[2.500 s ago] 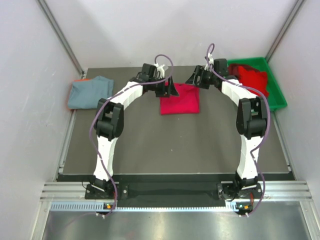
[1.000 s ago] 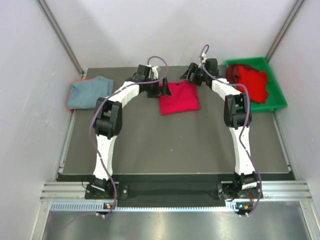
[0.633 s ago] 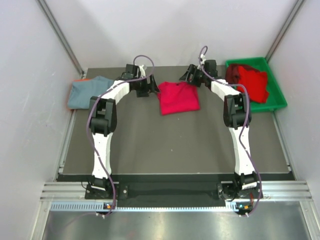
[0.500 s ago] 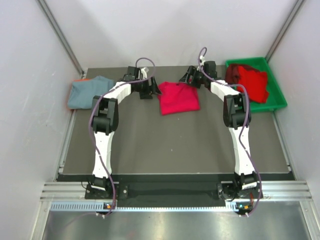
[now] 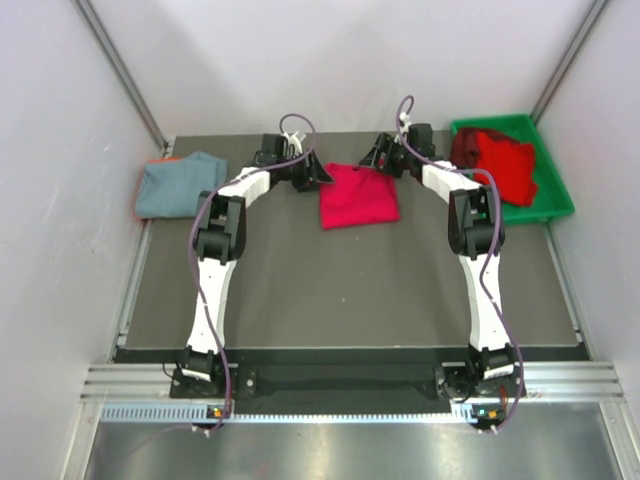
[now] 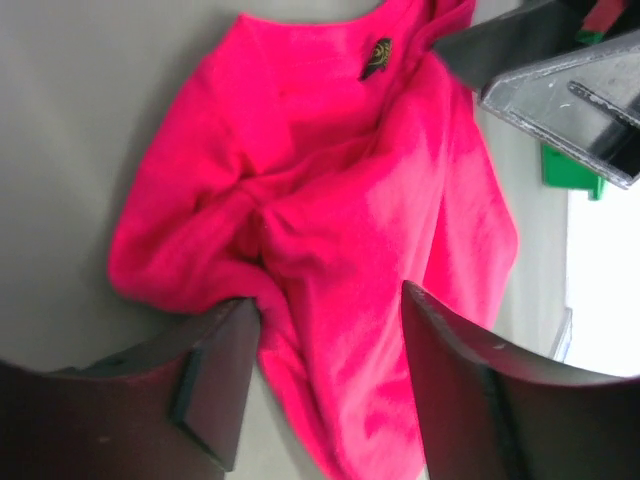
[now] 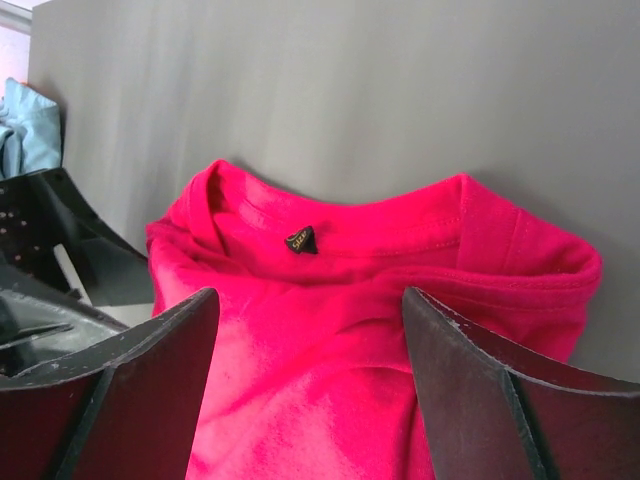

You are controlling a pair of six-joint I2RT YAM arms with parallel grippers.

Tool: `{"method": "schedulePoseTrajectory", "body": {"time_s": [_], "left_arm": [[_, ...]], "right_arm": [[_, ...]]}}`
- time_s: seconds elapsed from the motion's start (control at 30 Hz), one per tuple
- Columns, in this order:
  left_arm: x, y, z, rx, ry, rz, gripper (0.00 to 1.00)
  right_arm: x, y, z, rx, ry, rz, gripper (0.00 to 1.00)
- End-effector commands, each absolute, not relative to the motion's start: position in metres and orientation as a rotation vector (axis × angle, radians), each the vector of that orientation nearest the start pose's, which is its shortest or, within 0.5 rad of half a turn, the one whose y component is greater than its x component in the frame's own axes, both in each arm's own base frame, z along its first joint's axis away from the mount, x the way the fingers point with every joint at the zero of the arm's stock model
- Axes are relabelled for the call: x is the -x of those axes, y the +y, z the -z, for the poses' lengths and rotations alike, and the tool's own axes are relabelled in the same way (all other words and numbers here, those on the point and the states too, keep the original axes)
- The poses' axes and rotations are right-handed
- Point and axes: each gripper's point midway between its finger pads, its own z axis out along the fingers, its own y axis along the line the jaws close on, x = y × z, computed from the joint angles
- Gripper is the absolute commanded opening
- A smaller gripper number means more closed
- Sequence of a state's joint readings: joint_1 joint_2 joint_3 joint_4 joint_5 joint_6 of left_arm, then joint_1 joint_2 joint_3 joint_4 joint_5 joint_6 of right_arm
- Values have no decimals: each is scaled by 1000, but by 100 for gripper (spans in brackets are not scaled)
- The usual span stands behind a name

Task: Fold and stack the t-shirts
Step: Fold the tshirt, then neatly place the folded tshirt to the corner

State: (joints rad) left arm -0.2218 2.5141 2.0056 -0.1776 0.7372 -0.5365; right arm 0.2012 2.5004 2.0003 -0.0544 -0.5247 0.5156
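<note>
The left gripper (image 6: 325, 305) has its two dark fingers spread apart and holds nothing. A bunched edge of a bright red t-shirt (image 6: 330, 190) lies in the gap between them. The right gripper (image 7: 310, 300) is also spread wide and empty, poised at the collar side of the same shirt, where a small dark label (image 7: 298, 240) shows inside the neckline. Seen from above, the two grippers sit at the shirt's far corners, left at the left corner and right at the right. The shirt itself lies as a rough folded rectangle on the dark table (image 5: 350, 290). The fold looks loose and lumpy, with layers rucked up on the left gripper's side. A pinch that catches only the top layer would likely peel the fold open rather than lift the whole bundle. Uneven pulling by the two arms could twist or drag the cloth. The grippers are also close together across the shirt's far edge, so either one reaching inward risks knocking the other. Well to the left of the red shirt lies a folded grey-blue t-shirt (image 5: 180, 185). To the right of the red shirt, beyond the right gripper, stands a green bin (image 5: 558, 205) holding a heap of red t-shirts (image 5: 497, 160), darker on the side nearest the red shirt; how many cannot be told.
</note>
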Motion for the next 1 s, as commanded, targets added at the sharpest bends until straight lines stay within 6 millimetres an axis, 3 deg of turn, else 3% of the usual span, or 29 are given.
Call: {"method": "schedulePoseTrajectory", "body": {"time_s": [0.0, 0.13, 0.17, 0.2, 0.33, 0.4, 0.43, 0.53, 0.6, 0.7, 0.83, 0.97], "left_arm": [[-546, -268, 4, -9, 2446, 1185, 61], [-544, -269, 7, -7, 2453, 1176, 55], [-544, -268, 6, -10, 2452, 1173, 51], [-543, -267, 6, -13, 2452, 1170, 41], [-546, -269, 10, -26, 2444, 1152, 32], [-549, -270, 6, -40, 2433, 1146, 20], [-550, -269, 3, -51, 2426, 1134, 3], [-555, -260, -10, -76, 2414, 1069, 0], [-556, -250, -18, -70, 2424, 1016, 0], [-562, -226, -52, -115, 2391, 938, 0], [-568, -178, -108, -148, 2322, 848, 0], [-558, -134, -128, -142, 2354, 797, 0]], "right_arm": [[-597, 238, -97, 31, 2164, -966, 75], [-596, 240, -97, 36, 2163, -965, 75], [-595, 243, -95, 41, 2167, -968, 75], [-595, 244, -95, 44, 2166, -967, 75], [-592, 253, -100, 54, 2158, -987, 75], [-592, 253, -101, 53, 2157, -988, 75], [-592, 253, -103, 56, 2153, -985, 75], [-592, 252, -108, 60, 2144, -980, 75], [-592, 250, -114, 64, 2137, -978, 75], [-592, 241, -133, 71, 2108, -977, 75], [-595, 206, -164, 54, 2061, -931, 75], [-593, 178, -172, 38, 2060, -871, 75]]}}
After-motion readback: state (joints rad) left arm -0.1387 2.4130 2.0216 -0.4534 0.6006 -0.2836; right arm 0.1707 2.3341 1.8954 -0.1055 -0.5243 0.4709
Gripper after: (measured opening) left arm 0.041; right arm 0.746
